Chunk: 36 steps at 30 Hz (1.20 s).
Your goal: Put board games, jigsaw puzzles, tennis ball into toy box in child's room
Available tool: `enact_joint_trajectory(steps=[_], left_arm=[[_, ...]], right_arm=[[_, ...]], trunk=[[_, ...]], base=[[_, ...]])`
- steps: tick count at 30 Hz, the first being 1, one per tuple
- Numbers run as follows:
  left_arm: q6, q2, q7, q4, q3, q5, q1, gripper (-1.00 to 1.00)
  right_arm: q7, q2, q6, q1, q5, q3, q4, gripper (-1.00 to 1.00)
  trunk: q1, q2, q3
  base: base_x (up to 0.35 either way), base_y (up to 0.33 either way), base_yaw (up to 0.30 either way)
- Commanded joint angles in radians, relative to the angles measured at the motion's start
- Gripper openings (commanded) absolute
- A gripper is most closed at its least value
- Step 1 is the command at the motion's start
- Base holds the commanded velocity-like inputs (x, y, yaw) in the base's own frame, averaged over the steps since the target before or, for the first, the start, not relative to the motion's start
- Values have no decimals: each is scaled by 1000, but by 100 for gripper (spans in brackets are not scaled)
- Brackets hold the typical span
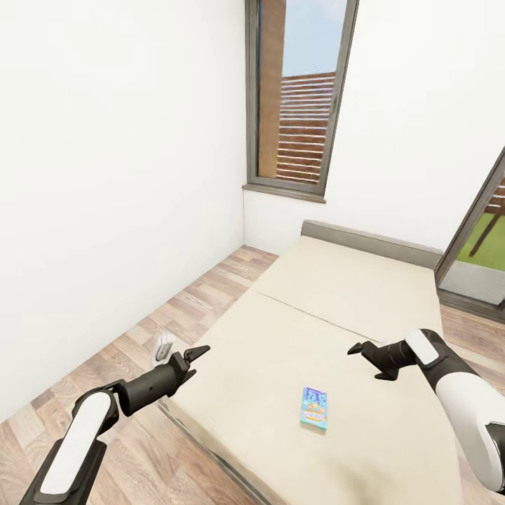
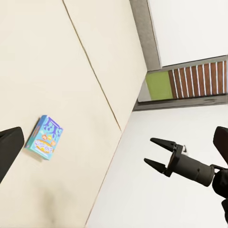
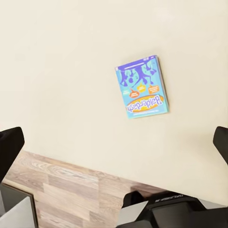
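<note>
Blue board game [image 1: 314, 407] lies flat on bed [image 1: 365, 294]; right wrist view reads "Balderdash". Left gripper [image 1: 197, 353] and right gripper [image 1: 359, 348] hover spread, empty.

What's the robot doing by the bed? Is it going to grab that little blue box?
The robot is facing the bed with both arms held out over it. A small blue board game box lies flat on the beige mattress, between the two arms and a bit closer to the robot. The left gripper and the right gripper are both open and empty, and neither touches the box. So nothing has been picked up yet; it looks ready to reach for the game.
</note>
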Motion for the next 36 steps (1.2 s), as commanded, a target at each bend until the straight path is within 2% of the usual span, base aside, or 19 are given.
enact_joint_trajectory(steps=[1,12,15,17,19,20,22,25,27,28,32,36], left_arm=[[4,0,9,-1,1,11,-1,100],[3,-6,12,1,-4,7,-2,100],[3,-9,17,13,-4,8,-13,100],[3,-11,18,42,-3,10,-51,100],[4,-14,18,88,-4,15,-122,100],[4,-14,18,88,-4,15,-122,100],[5,-20,19,152,-4,24,-201,100],[4,-44,24,263,-5,47,-301,100],[1,-68,29,326,-5,55,-343,100],[-5,-109,37,395,-8,59,-380,100],[-9,-161,77,427,-34,67,-409,100],[-11,-183,120,436,-62,73,-425,100]], right_arm=[[-9,0,4,-1,-9,-4,-1,100],[-9,2,8,1,-11,-6,0,100],[14,3,10,1,-12,-7,-1,100],[47,2,7,2,-13,-7,2,100],[88,3,2,2,-13,-6,5,100],[88,3,2,2,-13,-6,5,100],[131,3,-16,5,-14,-6,8,100],[206,7,-78,15,-13,-4,14,100],[257,11,-139,25,-11,-3,28,100],[326,15,-230,37,-9,1,63,100],[408,17,-301,44,-9,2,93,100],[447,18,-330,48,-8,1,104,100]], trunk=[[4,-9,-5],[46,-86,-39],[58,-107,-49],[66,-121,-55],[73,-135,-61],[77,-142,-64],[85,-156,-71],[96,-177,-80],[104,-191,-86],[108,-198,-90],[123,-226,-102],[138,-254,-115]], base=[[0,0,-3],[0,0,-1],[0,0,0],[0,0,0],[0,0,0],[0,0,0],[0,0,0],[0,0,0],[0,0,0],[0,0,0],[0,0,0],[0,0,0]])
